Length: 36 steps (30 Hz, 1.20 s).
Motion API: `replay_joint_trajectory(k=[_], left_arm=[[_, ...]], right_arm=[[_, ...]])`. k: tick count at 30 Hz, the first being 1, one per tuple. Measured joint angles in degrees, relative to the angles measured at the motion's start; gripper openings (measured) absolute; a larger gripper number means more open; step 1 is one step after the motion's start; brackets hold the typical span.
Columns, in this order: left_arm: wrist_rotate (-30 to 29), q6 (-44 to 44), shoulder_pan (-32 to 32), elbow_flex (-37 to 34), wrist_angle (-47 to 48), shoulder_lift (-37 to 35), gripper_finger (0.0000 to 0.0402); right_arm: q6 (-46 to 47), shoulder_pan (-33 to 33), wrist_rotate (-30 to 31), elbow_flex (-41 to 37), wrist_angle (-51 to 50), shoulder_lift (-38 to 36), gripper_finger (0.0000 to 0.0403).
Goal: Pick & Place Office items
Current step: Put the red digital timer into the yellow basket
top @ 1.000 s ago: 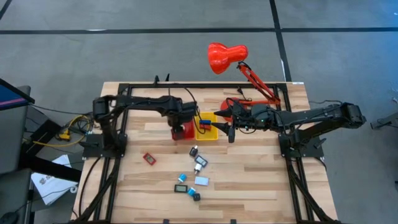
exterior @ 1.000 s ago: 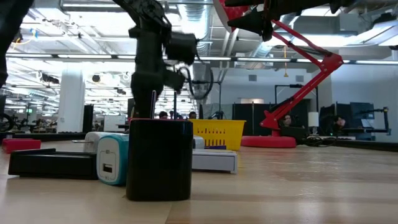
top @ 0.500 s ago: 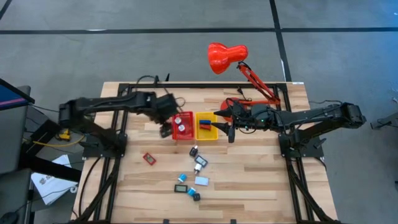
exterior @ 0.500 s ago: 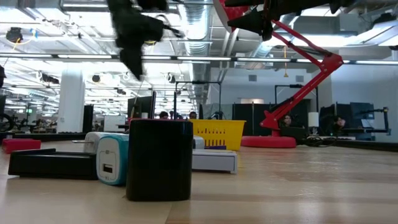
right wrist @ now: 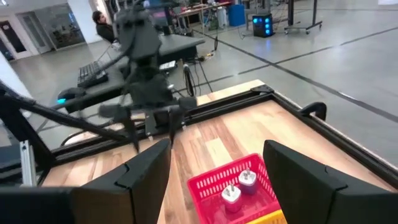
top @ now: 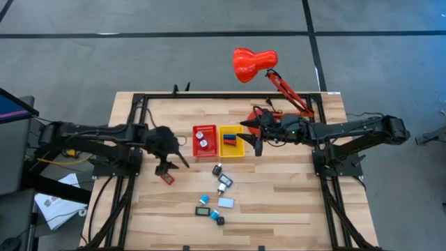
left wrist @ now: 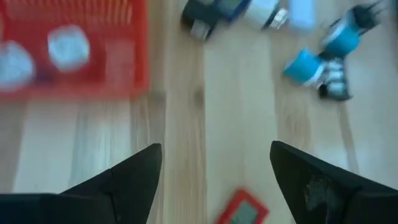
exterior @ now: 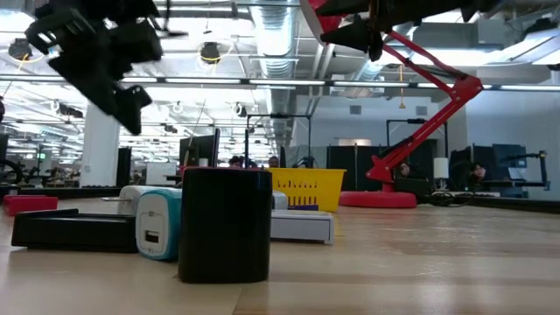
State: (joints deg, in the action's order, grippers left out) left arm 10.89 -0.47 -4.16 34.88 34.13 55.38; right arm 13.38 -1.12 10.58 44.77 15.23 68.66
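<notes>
The left gripper (top: 169,166) has swung left from the red bin (top: 204,140), fingers apart and empty, above a red item (top: 167,178). The right gripper (top: 255,141), fingers apart, stays by the yellow bin (top: 232,141). The high view and both wrist views show 2 white plugs (right wrist: 239,186) inside the red bin.

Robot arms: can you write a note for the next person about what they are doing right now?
Left tool: open, empty, hovering over the red item.
Right tool: open, empty, waiting beside the yellow bin.
Done: two white plugs lie in the red bin; a blue and a red piece lie in the yellow bin.
Left: the red item and the loose cluster of blue, black and white pieces on the table.
</notes>
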Motion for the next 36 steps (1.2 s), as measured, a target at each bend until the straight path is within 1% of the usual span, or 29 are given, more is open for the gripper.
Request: replay_joint_trajectory(k=[2, 4, 6, 8, 10, 11, 18, 21, 24, 28, 31, 34, 36], left_arm=[[0.02, 3.78, 1.4, -1.41, -1.94, -0.66, 0.0296], [0.18, 5.29, 2.91, -2.47, -3.07, 0.05, 0.0296], [0.45, 4.17, 4.83, -2.95, -4.84, 0.78, 0.0296], [0.54, -0.3, 6.3, -3.67, -4.69, 2.29, 0.0296], [-0.15, -5.8, 7.37, -4.05, -3.51, 5.29, 0.0296], [-0.62, -7.2, 8.31, -4.02, -3.36, 6.48, 0.0296], [-6.3, -7.99, 14.5, -3.91, -2.78, 19.82, 0.0296], [-7.52, -8.27, 16.1, -3.39, -2.54, 23.29, 0.0296], [-7.72, -8.14, 16.9, -3.45, -2.36, 23.46, 0.0296], [-7.14, -7.71, 16.96, -3.85, -2.62, 20.13, 0.0296], [-3.74, -7.85, 17.05, -3.87, -2.6, 16.97, 0.0296], [-3.33, -12.09, 16.98, -3.83, -1.92, 15.8, 0.0296], [-3.79, -13.36, 17.16, -3.81, 1.28, 15.62, 0.0296]], right_arm=[[0.12, -0.2, 0.02, 0.0, 0.0, -0.02, 0.0249], [0.14, -0.18, 0.01, 0.0, 0.18, -0.02, 0.0249], [0.12, -0.17, -0.02, 0.0, 0.08, -0.02, 0.0249], [0.14, -0.04, -0.02, 0.0, 0.15, -0.02, 0.0249], [0.14, -0.03, -0.02, 0.0, 0.11, -0.02, 0.0249], [0.14, -0.03, -0.02, 0.0, 0.1, -0.02, 0.0249], [0.15, -0.05, -0.02, 0.0, 0.12, -0.02, 0.0249], [0.14, -0.05, -0.02, 0.0, 0.01, -0.02, 0.0249], [0.16, -0.05, -0.02, 0.0, -0.01, -0.02, 0.0249], [0.16, -0.05, -0.02, 0.0, -0.12, -0.02, 0.0249], [0.16, -0.05, -0.03, 0.0, -0.31, -0.02, 0.0249], [0.16, -0.05, -0.04, 0.0, -0.62, -0.02, 0.0249], [0.16, -0.05, -0.04, 0.0, -1.22, -0.02, 0.0249]])
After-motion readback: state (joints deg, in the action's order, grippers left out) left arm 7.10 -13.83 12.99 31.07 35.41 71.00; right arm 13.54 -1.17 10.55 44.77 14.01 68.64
